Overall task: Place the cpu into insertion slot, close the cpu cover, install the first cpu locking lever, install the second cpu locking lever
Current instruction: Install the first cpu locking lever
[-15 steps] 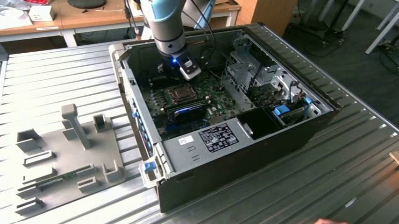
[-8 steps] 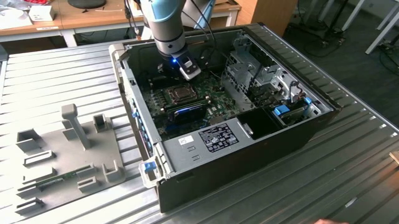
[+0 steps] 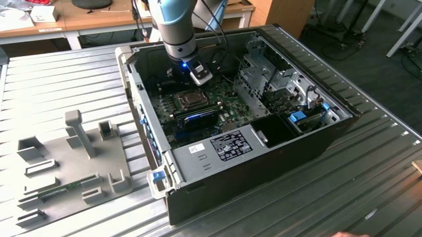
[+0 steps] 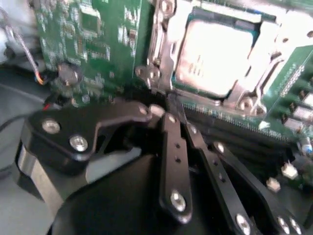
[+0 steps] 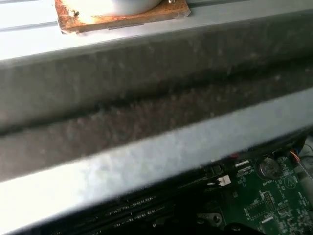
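The cpu (image 4: 215, 54) lies in the insertion slot (image 3: 189, 100) on the green board (image 4: 93, 39) inside the open computer case. The cpu cover (image 4: 164, 46) is folded flat over the cpu, and the chip's silvery top shows through the cover's window. My gripper (image 4: 171, 105) hangs just beside one edge of the socket. Its black fingers (image 4: 173, 147) come together at the tips, and I can make out nothing between them. In the exterior view my gripper (image 3: 199, 80) reaches down into the case at the socket's far side.
The case walls (image 3: 142, 113) stand close around the arm. A drive cage (image 3: 264, 79) rises on the exterior view's right, and black memory slots (image 3: 197, 118) lie near the socket. A grey fixture plate (image 3: 72, 158) rests on the ribbed metal table (image 3: 369, 163).
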You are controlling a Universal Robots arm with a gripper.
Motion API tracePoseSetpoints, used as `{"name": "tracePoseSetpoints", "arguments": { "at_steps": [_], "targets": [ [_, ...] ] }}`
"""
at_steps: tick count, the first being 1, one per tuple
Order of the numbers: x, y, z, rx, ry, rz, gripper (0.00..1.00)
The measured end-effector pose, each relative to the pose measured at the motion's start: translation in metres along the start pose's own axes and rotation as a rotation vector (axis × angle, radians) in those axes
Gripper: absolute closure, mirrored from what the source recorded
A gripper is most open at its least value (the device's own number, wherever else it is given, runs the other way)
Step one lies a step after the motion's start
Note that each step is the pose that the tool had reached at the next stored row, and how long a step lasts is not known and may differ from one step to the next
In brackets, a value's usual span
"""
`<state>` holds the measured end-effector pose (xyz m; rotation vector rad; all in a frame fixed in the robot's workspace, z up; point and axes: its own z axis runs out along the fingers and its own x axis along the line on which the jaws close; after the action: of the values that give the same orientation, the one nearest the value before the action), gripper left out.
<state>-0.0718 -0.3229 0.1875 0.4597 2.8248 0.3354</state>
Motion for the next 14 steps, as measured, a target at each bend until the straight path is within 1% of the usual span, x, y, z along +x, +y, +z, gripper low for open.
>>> {"name": "tracePoseSetpoints", "arguments": {
  "at_steps": [10,14],
  "targets": [
    [0.0000,-0.0003,-0.0002,-0.0014,0.0007,0.001,0.89],
    [-0.0007,0.0005,-0.0031,-0.0011,0.0008,0.001,0.89]
  ]
}}
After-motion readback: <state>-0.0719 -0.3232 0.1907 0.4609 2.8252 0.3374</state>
